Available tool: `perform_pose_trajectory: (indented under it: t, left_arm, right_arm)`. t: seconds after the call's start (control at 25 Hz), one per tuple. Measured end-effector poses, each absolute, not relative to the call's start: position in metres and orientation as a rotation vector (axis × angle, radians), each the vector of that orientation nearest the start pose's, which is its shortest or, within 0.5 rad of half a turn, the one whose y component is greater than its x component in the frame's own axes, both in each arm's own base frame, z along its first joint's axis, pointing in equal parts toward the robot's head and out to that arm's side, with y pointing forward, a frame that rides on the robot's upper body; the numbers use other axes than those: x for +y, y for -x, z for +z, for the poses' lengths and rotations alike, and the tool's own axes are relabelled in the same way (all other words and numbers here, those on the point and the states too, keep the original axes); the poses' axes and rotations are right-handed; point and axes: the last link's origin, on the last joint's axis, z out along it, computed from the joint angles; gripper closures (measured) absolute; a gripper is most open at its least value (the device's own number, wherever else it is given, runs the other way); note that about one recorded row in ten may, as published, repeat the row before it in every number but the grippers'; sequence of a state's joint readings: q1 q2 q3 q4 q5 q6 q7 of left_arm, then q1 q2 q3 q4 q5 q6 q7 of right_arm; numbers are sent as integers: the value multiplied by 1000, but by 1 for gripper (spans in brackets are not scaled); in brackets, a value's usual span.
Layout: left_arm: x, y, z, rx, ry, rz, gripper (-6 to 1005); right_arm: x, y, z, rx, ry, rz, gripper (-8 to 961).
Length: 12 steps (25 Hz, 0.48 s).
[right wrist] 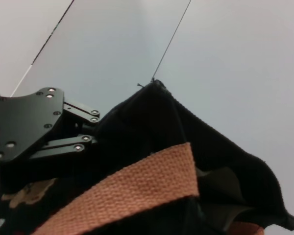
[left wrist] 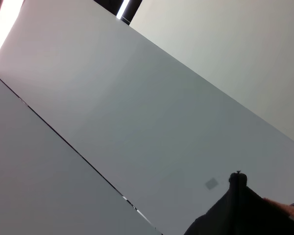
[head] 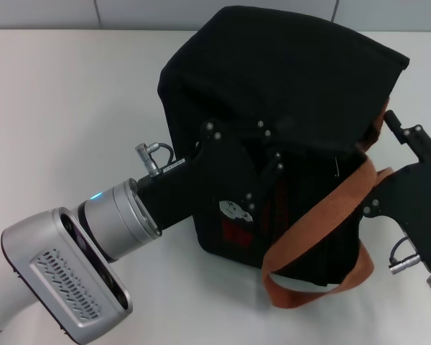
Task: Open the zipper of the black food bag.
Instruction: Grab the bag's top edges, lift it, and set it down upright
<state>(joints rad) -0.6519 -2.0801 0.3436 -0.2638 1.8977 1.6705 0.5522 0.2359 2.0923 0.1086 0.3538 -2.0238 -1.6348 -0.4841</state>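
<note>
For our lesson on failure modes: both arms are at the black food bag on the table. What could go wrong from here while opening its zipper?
1. The orange webbing handle loops right beside the right end effector, so it could snag there.
2. The left end effector presses into the black food bag, which looks crumpled and tilted; a pull might drag or tip the bag rather than open it.
3. The pull tab looks small and thin, so a grasp may close on fabric only.
</note>
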Motion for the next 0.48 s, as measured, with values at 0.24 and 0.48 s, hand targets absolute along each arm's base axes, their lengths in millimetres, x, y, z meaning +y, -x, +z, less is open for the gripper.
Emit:
perform_pose_trajectory:
  t: [0.24,0.48]
  left_arm:
    - [265,190,-89,810,1991,-954,915]
    - [265,190,-89,808,1992,-954,914]
  right_arm:
    - [209,-267,-72,-201,1770,675,412]
    - [208,-267,-72,-208,1771,669,413]
